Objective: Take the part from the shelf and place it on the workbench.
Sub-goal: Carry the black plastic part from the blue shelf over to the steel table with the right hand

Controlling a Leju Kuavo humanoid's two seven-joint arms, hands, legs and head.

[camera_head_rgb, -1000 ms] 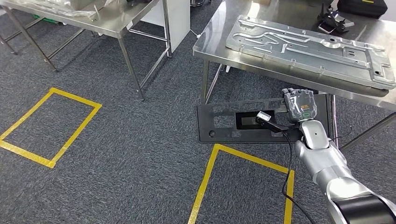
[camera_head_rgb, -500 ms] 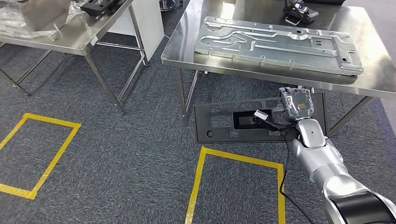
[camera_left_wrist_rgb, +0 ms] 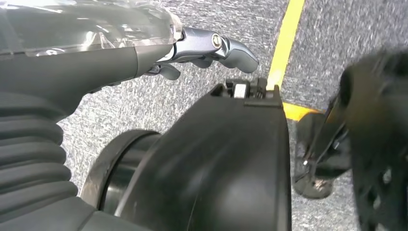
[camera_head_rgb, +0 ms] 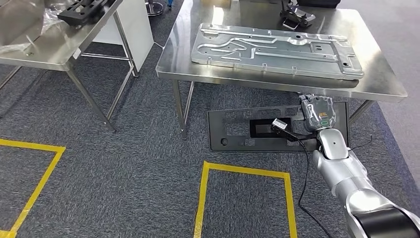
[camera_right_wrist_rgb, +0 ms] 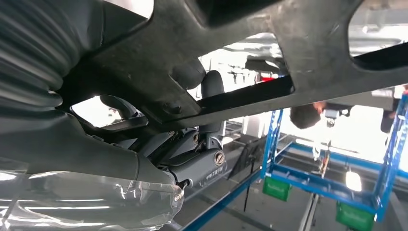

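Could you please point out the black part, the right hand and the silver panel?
Black part (camera_head_rgb: 237,130): head view, on its flat face left of the long slot.
Right hand (camera_head_rgb: 318,113): head view, on its back.
Silver panel (camera_head_rgb: 277,49): head view, on its ribbed middle.

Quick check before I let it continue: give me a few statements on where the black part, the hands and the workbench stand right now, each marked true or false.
1. The right hand holds the black part. True.
2. The black part lies on the workbench. False: it hangs below the bench's front edge, above the carpet.
3. A large silver metal panel lies on the workbench. True.
4. The left hand grips the part too. False: in its wrist view it hangs over carpet and yellow tape, nothing in its fingers.
5. The workbench holds nothing but the panel. False: a dark object sits near its far edge.
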